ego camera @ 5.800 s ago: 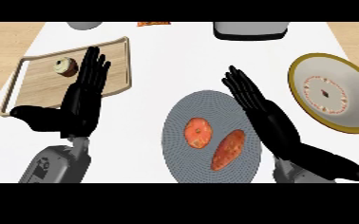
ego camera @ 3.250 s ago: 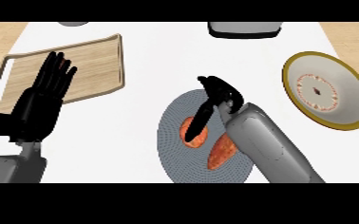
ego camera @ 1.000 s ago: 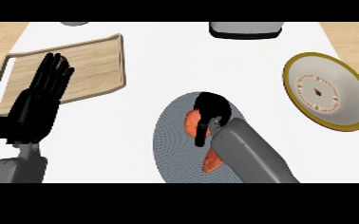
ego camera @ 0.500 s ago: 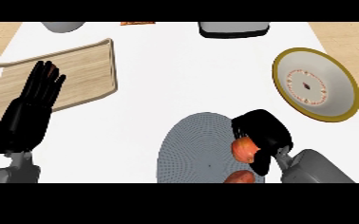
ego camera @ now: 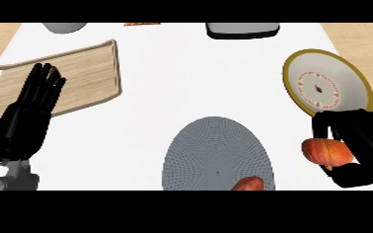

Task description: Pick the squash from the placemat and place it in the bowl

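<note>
My right hand [ego camera: 351, 137] is at the lower right, its fingers and thumb curled round an orange squash [ego camera: 327, 151]. Hand and squash are off the grey round placemat [ego camera: 217, 154], to its right and just below the bowl [ego camera: 325, 82]. The bowl is white with a yellow-gold rim and a patterned centre, at the right edge. A second orange item [ego camera: 249, 184] lies at the placemat's lower edge, partly cut off. My left hand [ego camera: 29, 116] rests open at the left, fingers up.
A wooden cutting board [ego camera: 69, 79] lies at the left, partly behind my left hand. A dark-rimmed container [ego camera: 242, 29] stands at the back centre, a grey object [ego camera: 64, 27] at the back left, and a small orange item [ego camera: 143, 24] between them.
My right hand took hold of the squash on the placemat and has carried it right, off the mat, toward the bowl. The view has shifted. The left hand stays open at the left.
</note>
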Controlling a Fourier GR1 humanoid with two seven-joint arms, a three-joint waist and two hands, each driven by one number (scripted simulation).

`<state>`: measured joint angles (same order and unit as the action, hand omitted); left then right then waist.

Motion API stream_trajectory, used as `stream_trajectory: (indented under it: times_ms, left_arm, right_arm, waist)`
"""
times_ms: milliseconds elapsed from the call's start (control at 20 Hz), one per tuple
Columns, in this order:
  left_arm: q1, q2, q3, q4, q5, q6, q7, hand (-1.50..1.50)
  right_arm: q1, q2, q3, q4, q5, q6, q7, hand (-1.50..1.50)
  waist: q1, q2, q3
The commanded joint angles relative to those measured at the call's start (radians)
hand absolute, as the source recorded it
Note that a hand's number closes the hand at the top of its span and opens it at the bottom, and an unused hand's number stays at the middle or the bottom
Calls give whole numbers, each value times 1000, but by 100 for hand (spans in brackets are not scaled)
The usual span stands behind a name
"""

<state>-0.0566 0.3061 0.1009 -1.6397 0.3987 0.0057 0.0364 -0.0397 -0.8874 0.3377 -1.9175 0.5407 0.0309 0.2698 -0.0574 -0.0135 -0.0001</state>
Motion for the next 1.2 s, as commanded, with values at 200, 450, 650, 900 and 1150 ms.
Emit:
stream_trajectory:
  times_ms: [200,450,650,900,1150]
  left_arm:
    - [-63,20,20,10,14,-22,27,0]
    - [-81,-51,-50,30,-50,-3,1,0]
    - [-58,-26,-3,71,-18,-58,-21,0]
    - [-88,-40,-24,38,-25,-43,36,0]
    - [-91,-67,-31,58,-62,-37,-13,0]
  right_arm:
    - [104,-129,-419,-31,-194,1,-25,150]
    - [46,-28,-461,107,-176,-12,-67,150]
    - [-74,-39,-545,344,-233,13,-194,150]
    - [-249,15,-517,614,-203,9,-321,150]
    - [-434,81,-480,893,-134,-23,-415,150]
  waist:
    - [32,10,0]
    - [57,15,0]
    - [67,17,0]
    - [78,19,1]
    - [84,20,1]
